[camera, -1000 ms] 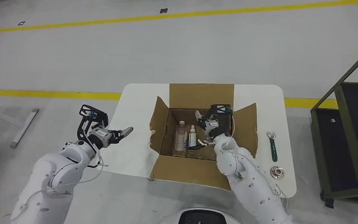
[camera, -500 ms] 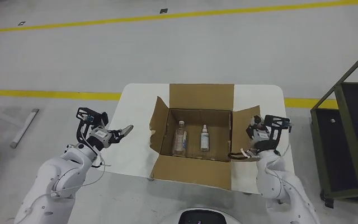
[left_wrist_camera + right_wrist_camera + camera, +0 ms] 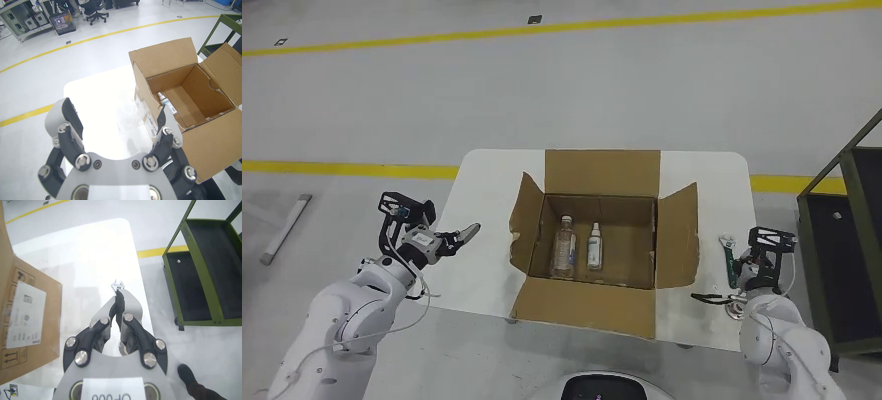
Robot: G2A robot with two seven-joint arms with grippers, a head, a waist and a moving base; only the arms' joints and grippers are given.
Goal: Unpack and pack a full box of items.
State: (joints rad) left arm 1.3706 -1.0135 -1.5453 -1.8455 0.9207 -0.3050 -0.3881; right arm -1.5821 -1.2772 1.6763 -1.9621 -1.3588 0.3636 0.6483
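1. The cardboard box (image 3: 602, 170) stands at the middle of the table (image 3: 492, 200) with its flaps spread.
2. On its floor a clear water bottle (image 3: 563, 247) and a white spray bottle (image 3: 594, 246) lie side by side. In the top view their long axes run 12 to 6 o'clock, caps toward 12.
3. The left gripper (image 3: 460, 238) hangs at the box's 9 o'clock over the table's edge. Its fingers are spread wide with nothing in them, well apart from both bottles.
4. The right gripper (image 3: 117, 295) sits at the box's 3 o'clock, beyond the side flap. Its pads are pressed together with nothing seen between them.
5. A wrench (image 3: 118, 286) lies on the table there, its axis 12 to 6 o'clock. Its head points to 12, just past those fingertips.
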